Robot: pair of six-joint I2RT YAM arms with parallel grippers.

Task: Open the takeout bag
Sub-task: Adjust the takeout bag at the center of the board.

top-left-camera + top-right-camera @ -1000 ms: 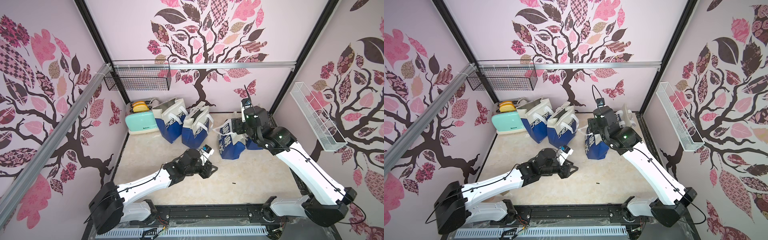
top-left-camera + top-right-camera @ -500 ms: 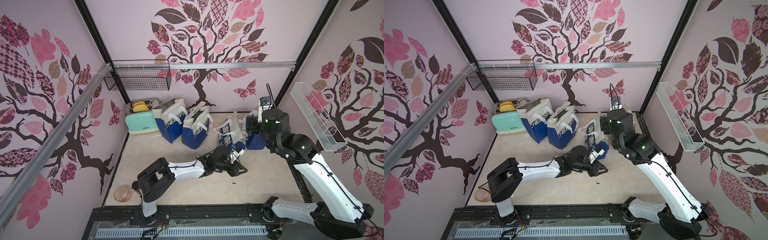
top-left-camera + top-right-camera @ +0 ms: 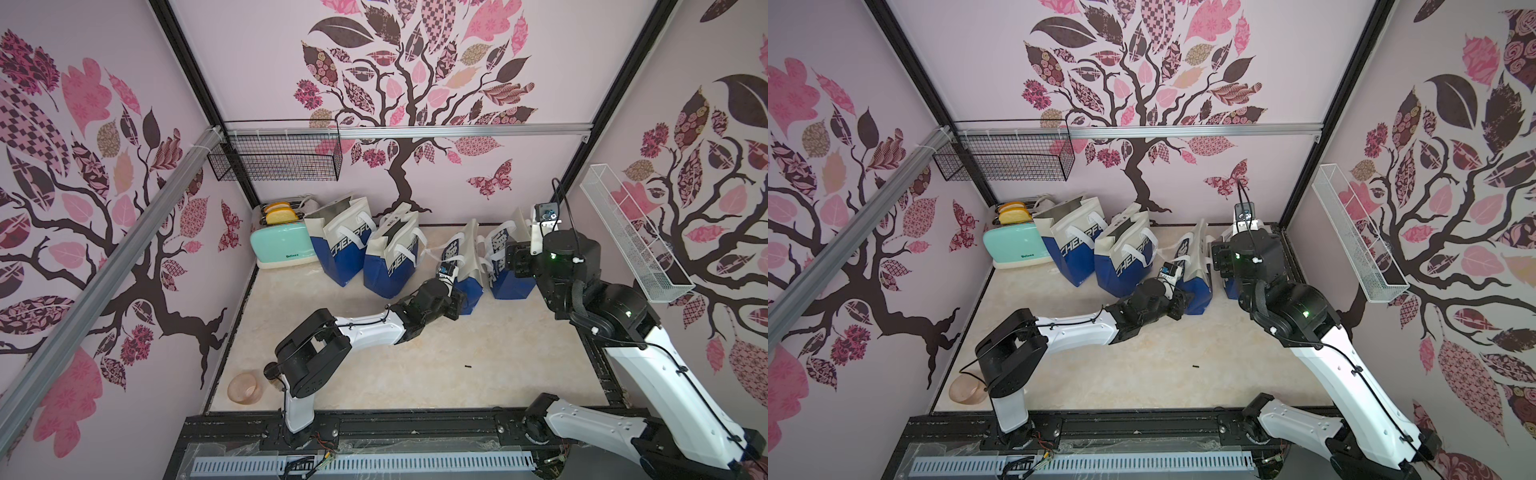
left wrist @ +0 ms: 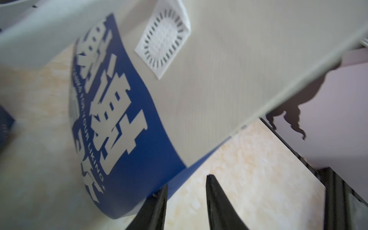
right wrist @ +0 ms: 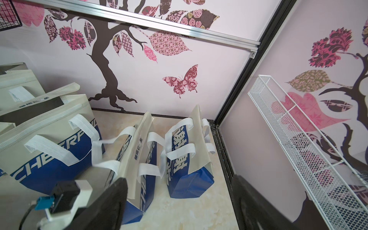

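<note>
- I read the takeout bag as standing upright at the back of the table, third in a row of four bags, with its mouth pressed flat.
- The second bag stands just beside it on the robot's left, with its mouth spread. The fourth bag stands on the other side, near the rear right corner.
- The left gripper sits at about mid-height beside the takeout bag. Its jaws are partly spread and I see only bare table between them.
- One fingertip lies just beside the bag's blue part. I cannot tell whether it touches.
- The right gripper hangs high in front of the takeout bag and the fourth bag. Its jaws are spread wide and hold nothing.
- A mint toaster stands at the rear left, well apart from both grippers.
</note>
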